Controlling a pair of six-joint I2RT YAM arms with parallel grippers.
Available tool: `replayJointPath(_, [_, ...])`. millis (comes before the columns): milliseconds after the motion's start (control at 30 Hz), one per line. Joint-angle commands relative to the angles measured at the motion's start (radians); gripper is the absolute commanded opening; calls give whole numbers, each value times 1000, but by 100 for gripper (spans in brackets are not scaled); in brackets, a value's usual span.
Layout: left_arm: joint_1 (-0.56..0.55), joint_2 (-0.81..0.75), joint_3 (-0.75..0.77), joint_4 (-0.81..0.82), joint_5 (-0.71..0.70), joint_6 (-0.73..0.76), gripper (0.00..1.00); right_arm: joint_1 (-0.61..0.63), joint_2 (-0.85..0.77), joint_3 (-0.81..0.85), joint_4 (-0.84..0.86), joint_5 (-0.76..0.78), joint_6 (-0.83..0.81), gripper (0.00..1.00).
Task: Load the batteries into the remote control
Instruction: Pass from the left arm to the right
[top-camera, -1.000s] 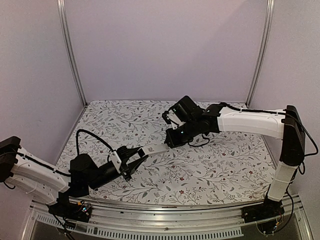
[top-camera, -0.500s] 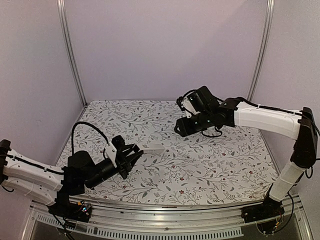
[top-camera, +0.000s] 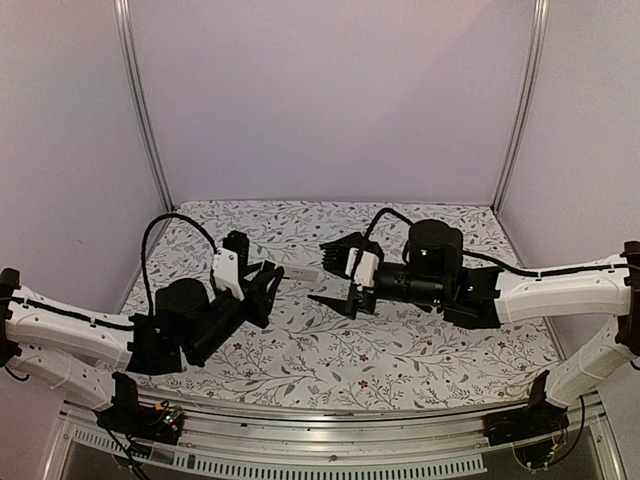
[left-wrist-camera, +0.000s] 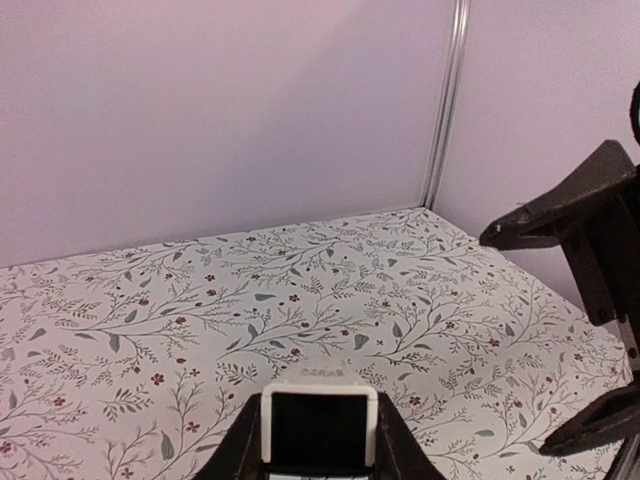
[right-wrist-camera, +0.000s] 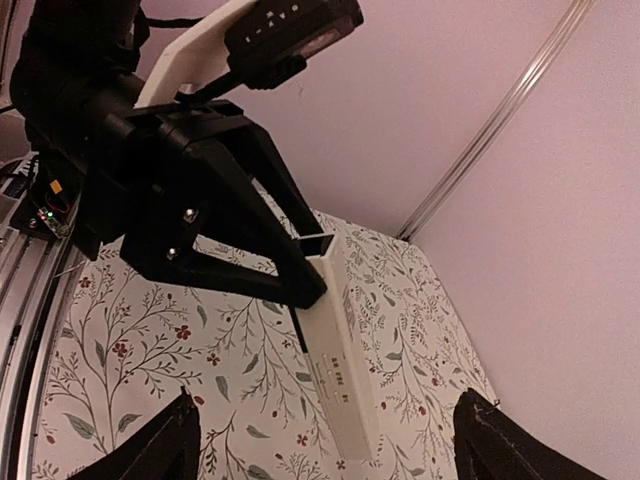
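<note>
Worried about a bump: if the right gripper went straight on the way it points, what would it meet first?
Most likely the free end of the remote control, held out toward it by the left gripper. The right gripper is open and the remote looks lined up with its gap; depth is unclear.

L gripper (right-wrist-camera: 310, 264) clamps white remote control (right-wrist-camera: 336, 352) at its upper end, floral cloth (right-wrist-camera: 150, 330) behind. R gripper (right-wrist-camera: 328, 444) tips spread wide, either side of it.

White remote control (right-wrist-camera: 340, 370), leafy red-flowered white table (top-camera: 400, 350), lilac walls (top-camera: 330, 100)
</note>
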Motion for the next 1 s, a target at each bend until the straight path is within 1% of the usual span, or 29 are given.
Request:
replayJointPath(0, [-7,3,40,-64,-33,-61,0,14,111,88,140,-34,-177,83])
replayJointPath(67, [-6,-4,41,-67,-34,-63,0,17,147,104,137,-15,-194,82])
replayJointPath(200, [-6,-16,41,-72,-35,-62,0,17,207,112,133,28,-245,84])
replayJointPath(267, [-7,-15,44,-77,-35,-60,0,17,238,133,131,44,-260,83])
replayJointPath(400, [-7,-16,48,-77,-38,-58,0,16,305,177,134,96,-272,70])
replayJointPath(500, [-6,-19,48,-76,-35,-58,0,15,347,206,140,137,-281,66])
replayJointPath(567, [-7,-19,47,-76,-34,-56,0,13,366,213,146,145,-285,60])
replayJointPath(600, [-6,-19,47,-76,-34,-55,0,12,373,216,151,147,-286,57])
replayJointPath(700, [-7,-21,47,-76,-34,-54,0,10,387,220,159,164,-277,42])
replayJointPath(767, [-7,-23,47,-74,-34,-52,0,9,390,219,159,185,-271,36])
replayJointPath(967, [-8,-21,45,-67,-19,-50,0,8,389,221,159,195,-234,23])
